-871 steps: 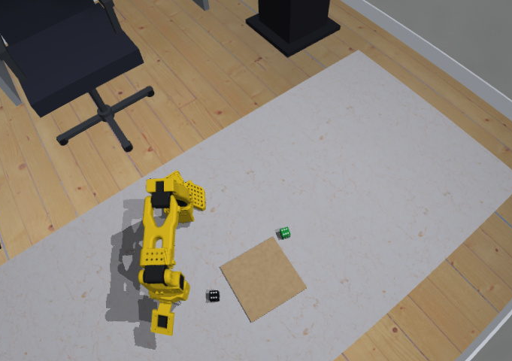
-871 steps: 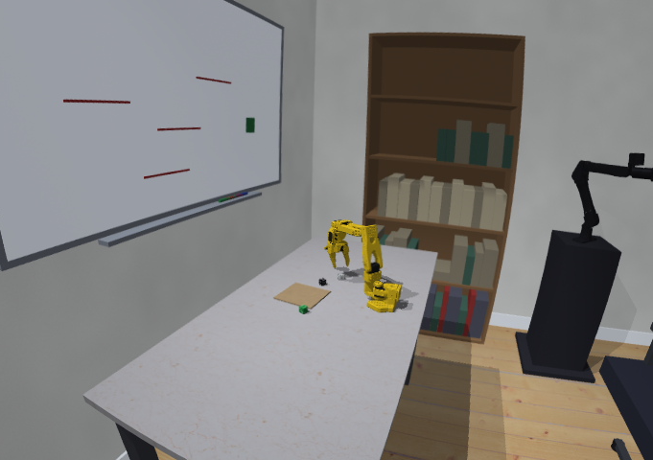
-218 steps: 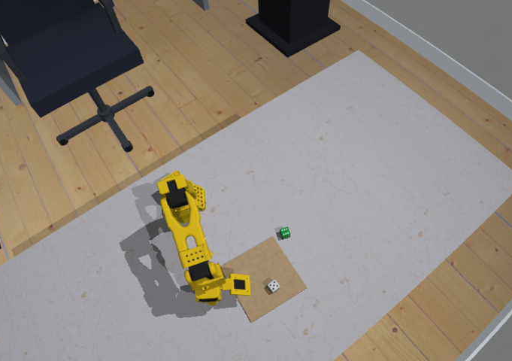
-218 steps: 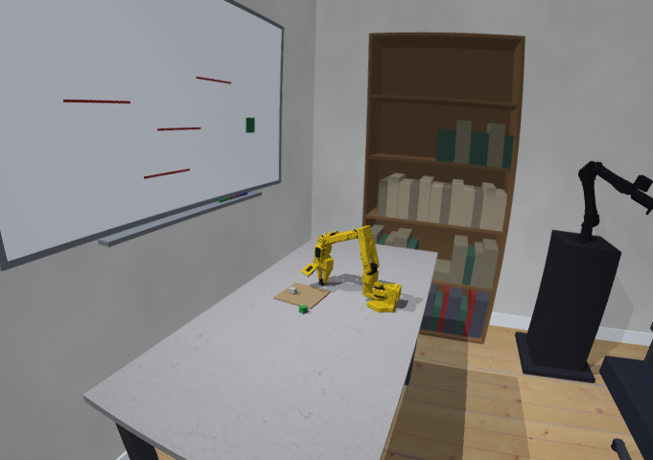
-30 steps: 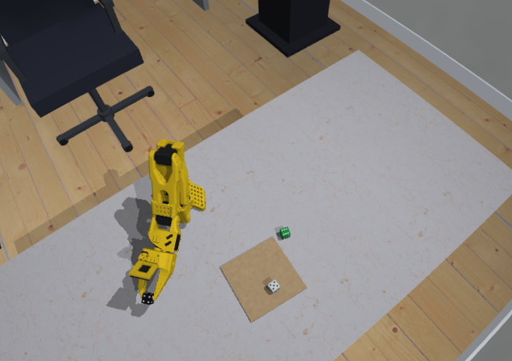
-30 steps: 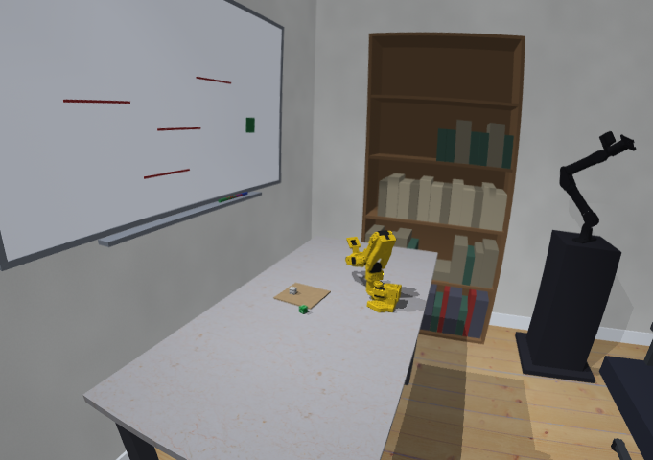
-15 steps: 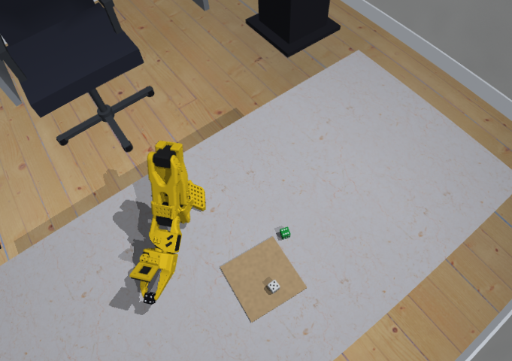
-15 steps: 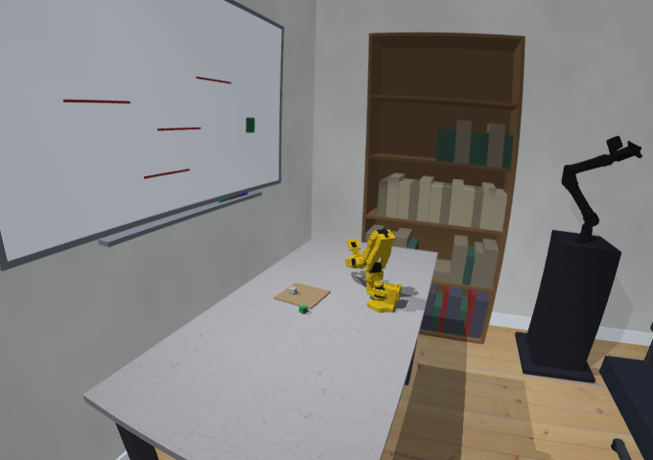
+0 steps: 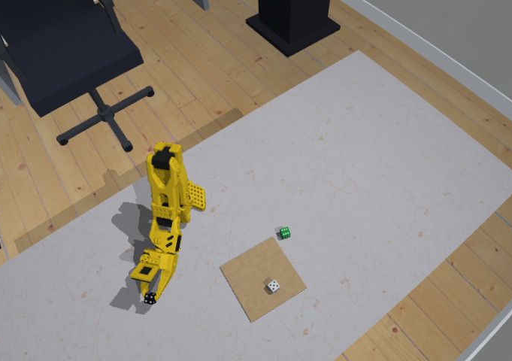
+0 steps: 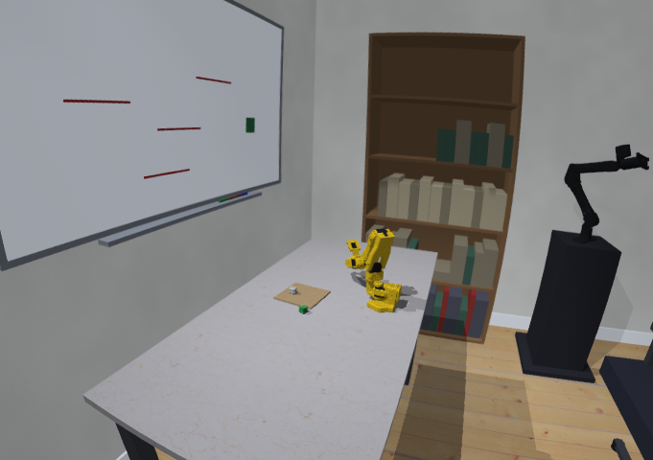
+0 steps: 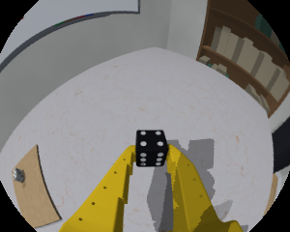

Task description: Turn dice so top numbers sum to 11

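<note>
My yellow gripper (image 9: 152, 296) is shut on a black die (image 9: 149, 298) with white pips, off the mat to its left and low over the table. In the wrist view the black die (image 11: 151, 149) sits between the fingertips with a four-pip face toward the camera. The brown mat (image 9: 262, 278) lies flat on the table. A white die (image 9: 272, 286) lies flat on the mat. A green die (image 9: 285, 232) lies on the table just beyond the mat's far corner. The mat (image 10: 302, 294), white die (image 10: 293, 289) and green die (image 10: 303, 309) also show in the exterior view.
My arm's base (image 10: 384, 298) stands near the table's edge by the bookshelf (image 10: 443, 184). An office chair (image 9: 65, 59) and a black pedestal (image 9: 292, 23) stand on the floor beyond the table. A whiteboard (image 10: 120, 119) hangs on the wall.
</note>
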Available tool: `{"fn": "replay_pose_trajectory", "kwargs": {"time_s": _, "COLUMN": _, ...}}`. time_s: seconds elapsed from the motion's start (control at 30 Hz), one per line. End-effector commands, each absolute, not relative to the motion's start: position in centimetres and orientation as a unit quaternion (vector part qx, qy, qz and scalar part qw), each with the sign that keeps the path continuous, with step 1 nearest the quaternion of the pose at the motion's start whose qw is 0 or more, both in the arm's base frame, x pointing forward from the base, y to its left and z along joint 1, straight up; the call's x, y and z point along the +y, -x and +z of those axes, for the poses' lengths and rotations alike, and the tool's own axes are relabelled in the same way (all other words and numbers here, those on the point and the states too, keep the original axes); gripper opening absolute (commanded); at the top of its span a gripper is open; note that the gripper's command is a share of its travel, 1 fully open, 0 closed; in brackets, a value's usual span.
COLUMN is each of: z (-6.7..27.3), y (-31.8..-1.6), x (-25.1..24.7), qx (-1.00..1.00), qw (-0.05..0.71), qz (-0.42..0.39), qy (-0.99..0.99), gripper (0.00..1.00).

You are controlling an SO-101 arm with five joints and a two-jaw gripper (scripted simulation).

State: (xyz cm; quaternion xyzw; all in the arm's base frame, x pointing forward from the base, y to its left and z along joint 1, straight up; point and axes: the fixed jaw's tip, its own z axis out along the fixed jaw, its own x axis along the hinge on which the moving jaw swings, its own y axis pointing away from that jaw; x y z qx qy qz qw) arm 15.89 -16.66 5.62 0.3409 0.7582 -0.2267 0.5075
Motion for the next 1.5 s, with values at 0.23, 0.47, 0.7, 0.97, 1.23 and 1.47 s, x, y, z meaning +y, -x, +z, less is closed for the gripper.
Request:
{"fn": "replay_pose_trajectory", "kwargs": {"time_s": 0.23, "z": 5.7, "y": -15.9, "x": -16.9, "qx": 0.748, "qw": 0.518, "qz": -0.231, "qy": -0.345, "gripper": 0.00}}
{"fn": "replay_pose_trajectory", "kwargs": {"time_s": 0.47, "z": 5.4, "y": -15.9, "x": -16.9, "qx": 0.748, "qw": 0.518, "qz": -0.231, "qy": -0.345, "gripper": 0.00}}
{"fn": "replay_pose_trajectory", "kwargs": {"time_s": 0.7, "z": 5.1, "y": -15.9, "x": -16.9, "qx": 0.748, "qw": 0.518, "qz": -0.231, "qy": -0.345, "gripper": 0.00}}
{"fn": "replay_pose_trajectory", "kwargs": {"time_s": 0.97, "z": 5.0, "y": -15.9, "x": -16.9, "qx": 0.748, "qw": 0.518, "qz": -0.231, "qy": -0.345, "gripper": 0.00}}
{"fn": "replay_pose_trajectory", "kwargs": {"time_s": 1.23, "z": 4.5, "y": -15.9, "x": -16.9, "qx": 0.748, "qw": 0.518, "qz": -0.231, "qy": -0.345, "gripper": 0.00}}
{"fn": "replay_pose_trajectory", "kwargs": {"time_s": 1.47, "z": 4.5, "y": -15.9, "x": -16.9, "qx": 0.748, "qw": 0.518, "qz": -0.231, "qy": -0.345, "gripper": 0.00}}
